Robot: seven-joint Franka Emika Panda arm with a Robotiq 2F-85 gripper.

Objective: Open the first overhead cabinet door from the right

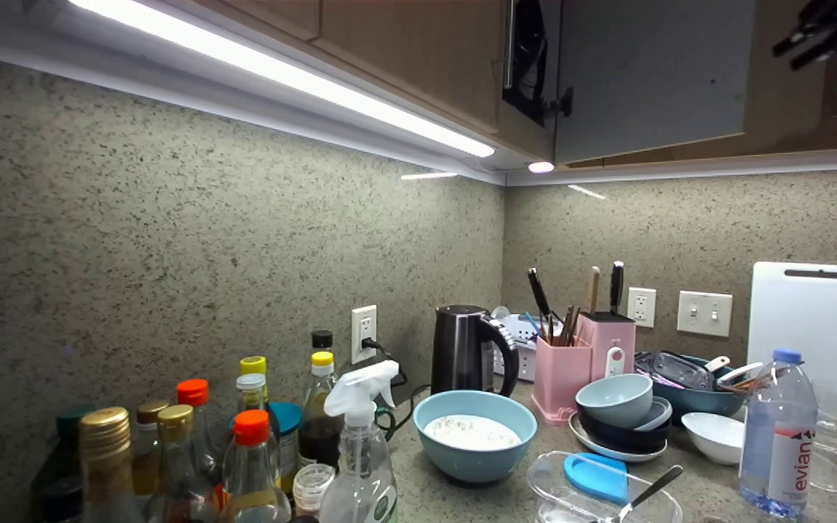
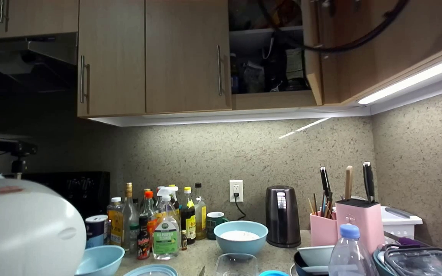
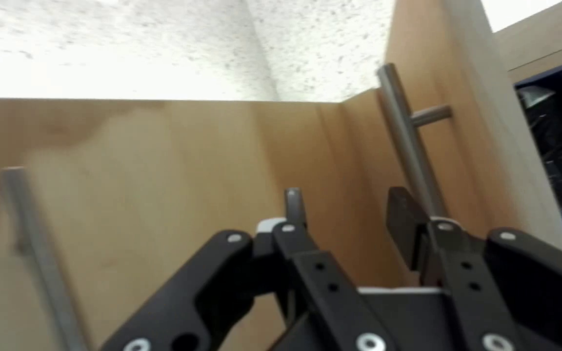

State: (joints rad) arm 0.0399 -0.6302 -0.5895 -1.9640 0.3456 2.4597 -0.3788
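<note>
While the end effector [image 3: 348, 214] hangs up high with its two fingers [image 3: 404, 224] spread well apart, the overhead cabinet door [image 1: 651, 80] is already swung way open, pale inner face showing and a dark hinge [image 1: 565, 102] visible at its edge. It's the rightmost one on its wall in an exterior view, and you can see straight into the cabinet [image 2: 271, 100], which has a dark jumble of stuff below a shelf [image 2: 248, 32]. Wrist view has the door's bar handle [image 3: 403, 131] running down behind one of those fingers; can't tell whether they touch. A second, blurry handle [image 3: 44, 258] is over on the left, on a separate wood panel [image 3: 164, 204]. Down on the surface [image 2: 194, 253], a light blue bowl [image 2: 240, 241] with something white in it sits between the spray bottle [image 2: 166, 237] and a dark kettle [image 2: 283, 218], with a pink knife block [image 2: 361, 222] off to the kettle's right. Also, an Evian bottle [image 1: 778, 436] stands upright in front of a white cutting board [image 1: 818, 312] in an exterior view.
</note>
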